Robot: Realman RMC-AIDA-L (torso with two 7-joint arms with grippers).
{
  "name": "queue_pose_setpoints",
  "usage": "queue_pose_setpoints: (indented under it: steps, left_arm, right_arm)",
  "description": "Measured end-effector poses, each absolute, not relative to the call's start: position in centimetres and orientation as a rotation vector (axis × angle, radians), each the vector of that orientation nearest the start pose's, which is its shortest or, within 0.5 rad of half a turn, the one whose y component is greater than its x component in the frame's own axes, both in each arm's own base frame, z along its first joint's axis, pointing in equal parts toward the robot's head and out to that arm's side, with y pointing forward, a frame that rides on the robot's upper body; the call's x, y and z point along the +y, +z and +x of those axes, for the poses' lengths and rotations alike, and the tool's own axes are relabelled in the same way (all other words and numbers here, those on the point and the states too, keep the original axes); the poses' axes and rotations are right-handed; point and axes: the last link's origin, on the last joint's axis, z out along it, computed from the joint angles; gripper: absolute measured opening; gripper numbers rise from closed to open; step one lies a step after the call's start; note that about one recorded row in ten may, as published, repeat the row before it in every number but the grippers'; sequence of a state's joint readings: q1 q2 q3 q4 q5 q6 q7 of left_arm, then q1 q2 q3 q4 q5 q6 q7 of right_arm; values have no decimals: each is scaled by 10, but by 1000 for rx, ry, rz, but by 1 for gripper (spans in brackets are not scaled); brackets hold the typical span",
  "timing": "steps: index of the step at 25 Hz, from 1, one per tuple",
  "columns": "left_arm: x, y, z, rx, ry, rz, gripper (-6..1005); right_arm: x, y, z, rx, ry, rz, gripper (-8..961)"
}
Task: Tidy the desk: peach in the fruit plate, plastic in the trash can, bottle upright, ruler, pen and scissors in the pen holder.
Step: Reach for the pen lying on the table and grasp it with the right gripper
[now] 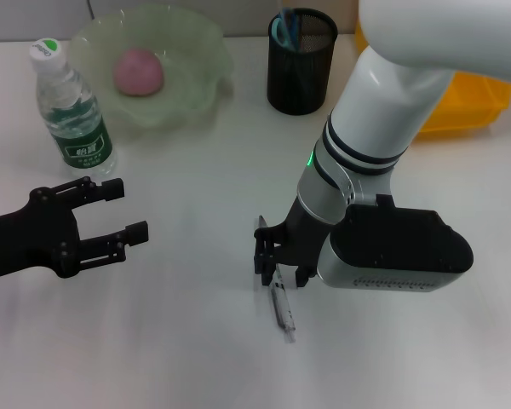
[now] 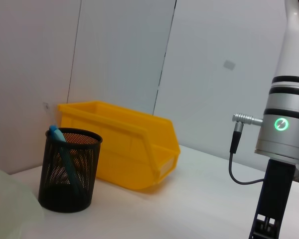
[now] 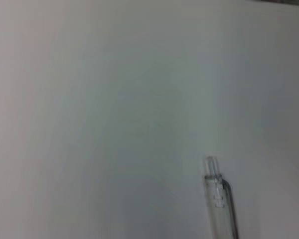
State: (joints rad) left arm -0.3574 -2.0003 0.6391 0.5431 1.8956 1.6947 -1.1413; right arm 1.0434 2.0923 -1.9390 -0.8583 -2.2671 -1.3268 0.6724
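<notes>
A clear pen [image 1: 284, 313] lies on the white desk, also seen close up in the right wrist view [image 3: 220, 205]. My right gripper [image 1: 283, 262] hangs low over the pen's upper end, open, one finger on either side of it. At the far left my left gripper [image 1: 126, 210] hovers open and holds nothing. The bottle [image 1: 72, 109] stands upright at the back left. A pink peach [image 1: 139, 72] rests in the green fruit plate [image 1: 200, 53]. The black mesh pen holder [image 1: 301, 66] [image 2: 70, 172] has blue items in it. Plastic is in view.
A yellow bin [image 1: 470, 106] [image 2: 127, 149] stands at the back right beside the pen holder. My right arm's white forearm [image 1: 366, 136] reaches over the desk's right side. A wall rises behind the desk.
</notes>
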Motion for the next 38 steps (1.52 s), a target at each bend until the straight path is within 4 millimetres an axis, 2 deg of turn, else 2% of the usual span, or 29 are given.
queue_pose_setpoints:
  steps: [15, 20, 38]
  left_arm:
    - [272, 27, -315, -559, -822, -2630, 783]
    - [272, 26, -315, -560, -822, -2631, 783]
    - [271, 26, -316, -562, -821, -2623, 783]
  right_arm:
    - [340, -128, 105, 1926, 501, 1855, 371]
    - [340, -129, 105, 1930, 493, 1851, 302]
    - [343, -130, 105, 1939, 473, 1838, 263]
